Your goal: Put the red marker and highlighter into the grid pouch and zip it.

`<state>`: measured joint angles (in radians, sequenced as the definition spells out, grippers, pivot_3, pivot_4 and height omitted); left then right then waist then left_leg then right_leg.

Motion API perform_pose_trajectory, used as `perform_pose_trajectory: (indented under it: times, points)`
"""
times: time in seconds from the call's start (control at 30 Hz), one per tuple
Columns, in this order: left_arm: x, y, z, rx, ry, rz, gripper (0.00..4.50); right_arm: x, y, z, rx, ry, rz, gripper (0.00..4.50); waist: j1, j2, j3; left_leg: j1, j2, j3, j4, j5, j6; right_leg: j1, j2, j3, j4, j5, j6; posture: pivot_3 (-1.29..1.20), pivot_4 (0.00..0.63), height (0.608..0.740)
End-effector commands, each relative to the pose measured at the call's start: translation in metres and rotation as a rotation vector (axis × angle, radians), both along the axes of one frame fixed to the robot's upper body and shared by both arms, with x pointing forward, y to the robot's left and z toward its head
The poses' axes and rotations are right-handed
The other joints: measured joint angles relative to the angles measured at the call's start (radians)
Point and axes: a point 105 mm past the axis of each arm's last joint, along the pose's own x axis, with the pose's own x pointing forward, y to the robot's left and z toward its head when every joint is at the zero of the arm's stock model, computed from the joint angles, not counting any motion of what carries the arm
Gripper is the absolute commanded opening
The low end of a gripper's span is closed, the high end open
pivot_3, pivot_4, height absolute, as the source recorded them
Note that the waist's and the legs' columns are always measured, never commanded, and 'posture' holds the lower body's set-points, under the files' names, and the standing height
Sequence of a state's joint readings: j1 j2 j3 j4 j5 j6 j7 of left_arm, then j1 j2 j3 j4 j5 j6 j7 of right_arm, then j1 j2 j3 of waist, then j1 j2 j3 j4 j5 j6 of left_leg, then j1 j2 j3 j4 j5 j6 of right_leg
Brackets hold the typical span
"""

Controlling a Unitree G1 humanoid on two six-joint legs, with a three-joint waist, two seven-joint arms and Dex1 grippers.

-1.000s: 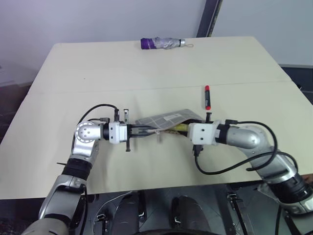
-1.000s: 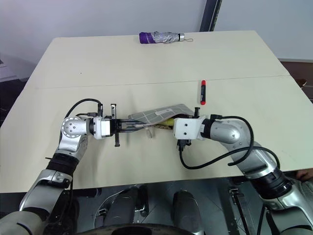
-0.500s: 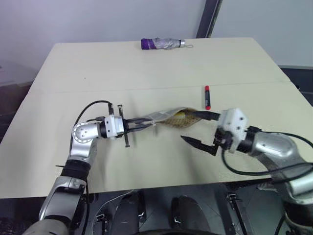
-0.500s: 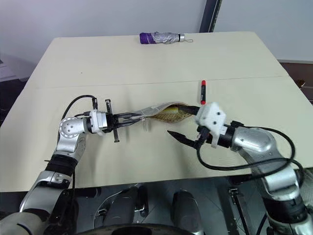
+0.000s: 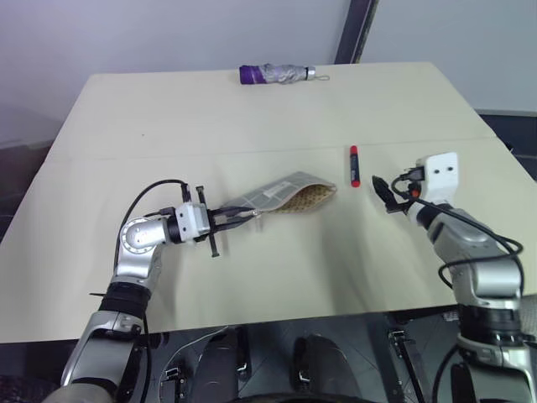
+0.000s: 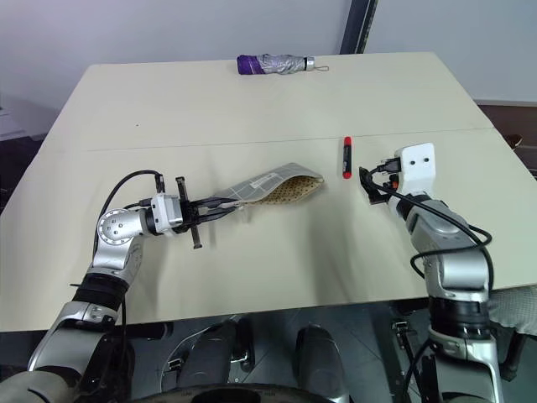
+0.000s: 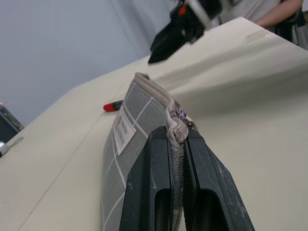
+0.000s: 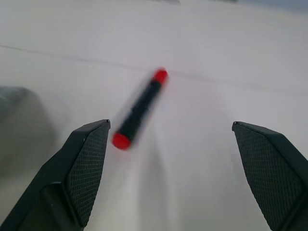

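Lying [image 5: 354,165] mid-table, the marker is faced by the wide-open, empty right gripper [image 5: 382,193] while the unzipped pouch [image 5: 281,194] is pinched at its zipper end by the shut left gripper [image 5: 238,217].

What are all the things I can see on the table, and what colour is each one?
grid pouch: one, grey with white lines, middle of the table, one end pinched and lifted.
red marker: one, dark with red ends, lying beside the pouch's open end, apart from it.
umbrella: one, purple and silver, folded, far edge.
table: one, pale beige.
left gripper: black, shut on the pouch's zipper edge.
right gripper: black, open, near the marker, not touching.
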<state>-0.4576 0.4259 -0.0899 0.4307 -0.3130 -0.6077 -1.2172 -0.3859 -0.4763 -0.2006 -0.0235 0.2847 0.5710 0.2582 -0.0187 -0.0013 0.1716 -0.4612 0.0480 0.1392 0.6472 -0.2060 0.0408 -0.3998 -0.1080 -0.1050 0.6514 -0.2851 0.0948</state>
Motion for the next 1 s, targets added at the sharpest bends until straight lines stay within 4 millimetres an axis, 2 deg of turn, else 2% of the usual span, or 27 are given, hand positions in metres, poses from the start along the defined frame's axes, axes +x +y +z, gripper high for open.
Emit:
perform_pose_trajectory:
  times: [0.03, 0.27, 0.53, 0.63, 0.77, 0.83, 0.93, 1.0]
  points:
    - [0.001, 0.0, 0.009, -0.017, -0.035, 0.014, 0.0, 0.018, 0.003, 0.008, -0.033, -0.061, 0.003, 4.24, 0.0, 0.0, 0.0, 0.0, 0.0, 0.0, 0.0, 0.0, 0.0, 0.0, 0.0, 0.0, 0.0, 0.0, 0.0, 0.0, 0.15, 0.74]
    - [0.0, 0.002, 0.007, -0.019, -0.026, 0.033, 0.0, 0.053, 0.009, -0.011, -0.015, -0.02, 0.004, 4.24, 0.001, 0.0, 0.0, 0.0, 0.0, 0.0, 0.001, 0.0, 0.0, 0.0, 0.001, 0.0, 0.0, 0.001, 0.001, 0.0, 0.15, 0.74]
    - [-0.005, 0.001, 0.004, -0.01, -0.022, 0.03, 0.0, 0.07, 0.023, -0.022, -0.03, 0.023, 0.032, 4.24, -0.001, 0.001, 0.0, 0.0, 0.001, 0.001, 0.0, 0.004, -0.006, 0.0, 0.001, 0.0, 0.001, 0.001, 0.001, 0.0, 0.15, 0.74]
    - [-0.005, 0.0, 0.005, -0.011, -0.024, 0.031, 0.0, 0.07, 0.021, -0.033, -0.009, 0.065, 0.021, 3.38, 0.0, 0.001, 0.0, 0.0, 0.001, 0.001, 0.0, 0.004, -0.006, 0.0, 0.001, 0.0, 0.001, 0.001, 0.001, 0.0, 0.15, 0.74]
    - [-0.005, -0.001, 0.005, -0.015, -0.024, 0.031, 0.0, 0.065, 0.012, -0.048, -0.05, 0.121, -0.016, 1.37, 0.004, 0.001, 0.0, 0.0, 0.001, 0.001, 0.0, 0.004, -0.006, 0.001, 0.001, 0.0, 0.001, 0.001, 0.001, 0.0, 0.15, 0.74]
    - [-0.006, -0.001, 0.005, -0.016, -0.024, 0.029, 0.0, 0.062, 0.009, -0.047, -0.051, 0.11, -0.02, 0.42, 0.006, 0.001, 0.0, 0.0, 0.001, 0.001, 0.001, 0.004, -0.006, 0.001, 0.001, 0.0, 0.001, 0.001, 0.001, 0.0, 0.15, 0.74]
    - [-0.006, -0.002, 0.005, -0.019, -0.022, 0.03, 0.0, 0.054, 0.004, -0.03, -0.008, 0.036, -0.015, 0.45, 0.007, 0.001, 0.0, 0.0, 0.001, 0.0, 0.001, 0.004, -0.006, 0.001, 0.001, 0.0, 0.001, 0.001, 0.001, 0.0, 0.15, 0.74]
    - [-0.007, -0.002, 0.004, -0.024, -0.019, 0.033, 0.0, 0.034, 0.008, -0.002, 0.043, -0.096, 0.083, 0.45, 0.012, 0.001, 0.0, 0.0, 0.001, 0.0, 0.0, 0.004, -0.006, 0.0, 0.0, 0.0, 0.001, 0.001, 0.001, 0.0, 0.15, 0.74]
